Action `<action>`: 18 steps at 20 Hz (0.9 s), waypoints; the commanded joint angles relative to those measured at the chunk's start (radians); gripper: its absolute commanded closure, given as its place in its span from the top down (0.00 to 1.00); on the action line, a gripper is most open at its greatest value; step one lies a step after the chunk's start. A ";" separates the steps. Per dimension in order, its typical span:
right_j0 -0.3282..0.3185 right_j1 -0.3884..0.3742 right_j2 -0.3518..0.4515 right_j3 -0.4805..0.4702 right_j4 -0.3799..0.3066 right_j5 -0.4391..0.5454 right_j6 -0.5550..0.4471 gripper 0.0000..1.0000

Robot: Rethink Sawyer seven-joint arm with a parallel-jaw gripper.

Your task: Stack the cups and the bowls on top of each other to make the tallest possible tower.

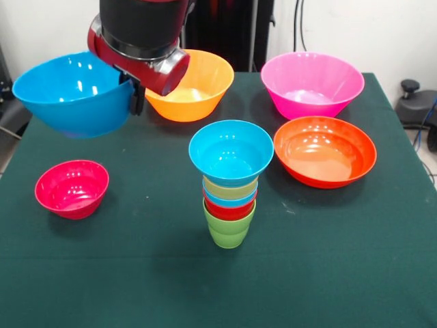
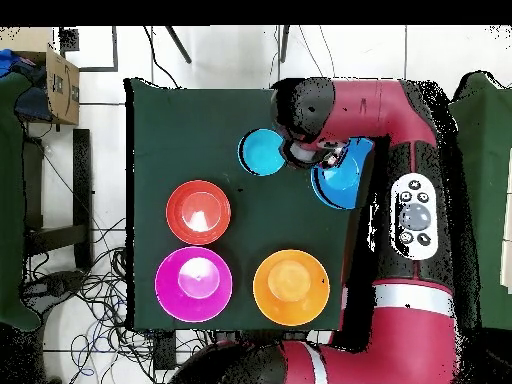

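Note:
My gripper (image 1: 137,101) is shut on the right rim of the medium blue bowl (image 1: 72,96) and holds it off the table at the far left; the overhead view also shows the gripper (image 2: 326,162) and the bowl (image 2: 343,183). The tower (image 1: 231,198) stands mid-table: the lime green cup (image 1: 229,229) at the base, then the red, light blue and yellow cups nested, and the small light blue bowl (image 1: 231,152) (image 2: 262,152) on top. The small magenta bowl (image 1: 72,188) sits alone at the front left; the arm hides it in the overhead view.
The yellow-orange bowl (image 1: 194,85) (image 2: 291,288) stands at the back, just right of the gripper. The large pink bowl (image 1: 312,83) (image 2: 194,285) is at the back right, with the wide red-orange bowl (image 1: 325,152) (image 2: 198,212) in front of it, right of the tower.

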 commanded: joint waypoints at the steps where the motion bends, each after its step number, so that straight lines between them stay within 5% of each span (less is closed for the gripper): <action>1: 0.033 0.073 0.097 -0.161 -0.031 0.189 -0.266 0.00; 18: 0.113 0.136 0.101 -0.328 -0.010 0.319 -0.168 0.00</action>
